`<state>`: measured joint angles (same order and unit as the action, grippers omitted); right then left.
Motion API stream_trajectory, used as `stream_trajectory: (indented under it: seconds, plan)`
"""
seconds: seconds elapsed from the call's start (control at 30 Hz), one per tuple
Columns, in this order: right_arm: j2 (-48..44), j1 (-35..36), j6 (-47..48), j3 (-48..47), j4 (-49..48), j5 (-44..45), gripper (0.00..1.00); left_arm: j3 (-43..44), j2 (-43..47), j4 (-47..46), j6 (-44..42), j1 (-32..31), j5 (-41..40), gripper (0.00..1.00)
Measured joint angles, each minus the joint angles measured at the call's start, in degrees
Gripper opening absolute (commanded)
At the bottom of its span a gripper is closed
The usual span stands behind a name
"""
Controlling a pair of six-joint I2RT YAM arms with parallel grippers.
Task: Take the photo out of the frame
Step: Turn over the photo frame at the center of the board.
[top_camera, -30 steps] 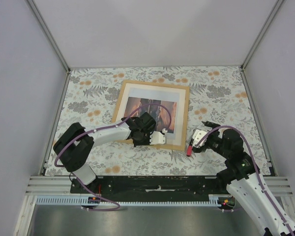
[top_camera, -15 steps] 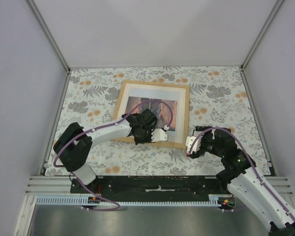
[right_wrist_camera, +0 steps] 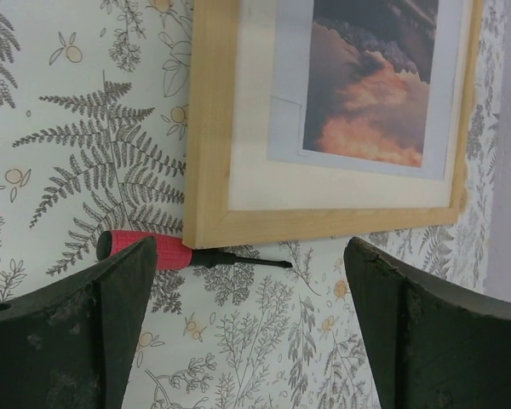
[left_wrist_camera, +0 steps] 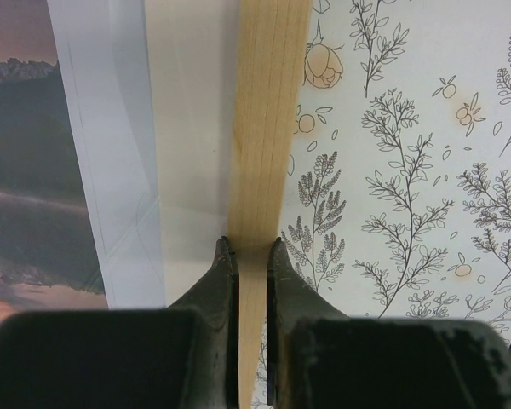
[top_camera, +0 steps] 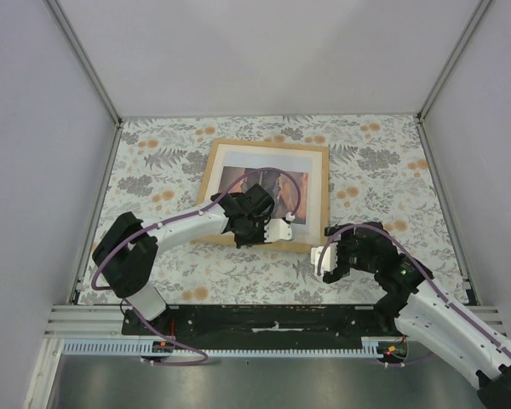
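You have a red-handled screwdriver point(right_wrist_camera: 136, 250) just beside the frame's point(right_wrist_camera: 209, 128) corner on the floral worktop point(right_wrist_camera: 60, 136). Your left tool point(left_wrist_camera: 250, 247) pinches the frame's wooden edge. Your right tool point(right_wrist_camera: 251, 256) is spread wide. The photo point(right_wrist_camera: 366, 85) sits inside the frame.

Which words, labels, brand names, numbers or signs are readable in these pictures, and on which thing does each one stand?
None: no readable text shows in any view.
The photo carries only a sunset scene, no caption.
The frame is plain wood, no label.
The table cover has only printed plants and fruit.
The red-handled tool shows no marking.
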<state>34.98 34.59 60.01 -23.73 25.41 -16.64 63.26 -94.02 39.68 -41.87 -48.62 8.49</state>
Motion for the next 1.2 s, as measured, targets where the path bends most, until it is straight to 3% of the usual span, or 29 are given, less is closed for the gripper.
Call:
stream_trajectory:
  seconds: [0.37, 0.9, 1.2]
  plan:
    - [7.0, 5.9, 0.2, -1.4, 0.0, -0.7, 0.97, 2.5, 0.0, 1.6, 0.4, 0.0, 0.6, 0.02]
    - [9.1, 11.9, 4.4, 12.9, -24.0, 12.8, 0.95, 2.7, 0.0, 1.8, 0.5, 0.0, 0.6, 0.02]
    - [16.0, 16.0, 6.3, 16.1, -37.8, 19.4, 0.95, 2.7, 0.2, 1.8, 0.5, 0.0, 0.6, 0.02]
